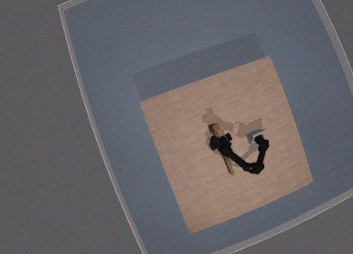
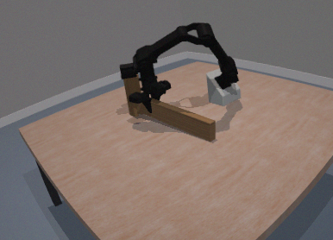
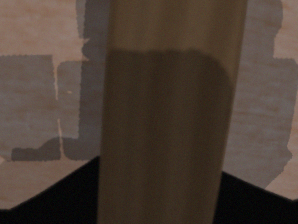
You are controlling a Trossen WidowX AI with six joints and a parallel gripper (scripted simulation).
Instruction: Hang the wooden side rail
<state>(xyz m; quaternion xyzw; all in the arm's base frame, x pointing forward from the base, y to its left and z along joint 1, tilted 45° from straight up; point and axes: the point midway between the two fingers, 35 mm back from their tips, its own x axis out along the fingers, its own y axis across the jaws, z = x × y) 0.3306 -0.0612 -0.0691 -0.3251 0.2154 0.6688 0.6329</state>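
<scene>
While the claw (image 1: 220, 141) (image 2: 152, 103) (image 3: 142, 164) is pinching the wooden side rail (image 1: 229, 164) (image 2: 183, 119) (image 3: 172, 100) in the top view, the rail's narrow length is extending from beneath it toward the lower part of the picture. The headboard post (image 1: 214, 127) (image 2: 132, 91) is showing on the opposite side of the claw, close by. The black arm (image 1: 242, 162) (image 2: 172, 37) is bending away from the claw toward a pale block (image 1: 251, 136) (image 2: 213, 91), well apart from it on the wooden counter (image 1: 183, 195) (image 2: 129, 175) (image 3: 30, 30).

In the exterior view, the claw is reaching down over the rail near its post end, with the post standing upright just beside it. The rail is standing on its narrow edge and running away from the claw, its far end appearing to rest on the counter. The claw and arm are covering the join, so whether the hooks are sitting on the pins is staying impossible to tell.

In the wrist view, the rail is passing between the claw's two dark fingers, one showing at each side. Its wooden surface is filling the middle, partly in shadow, and the counter is showing beyond both sides of it.
</scene>
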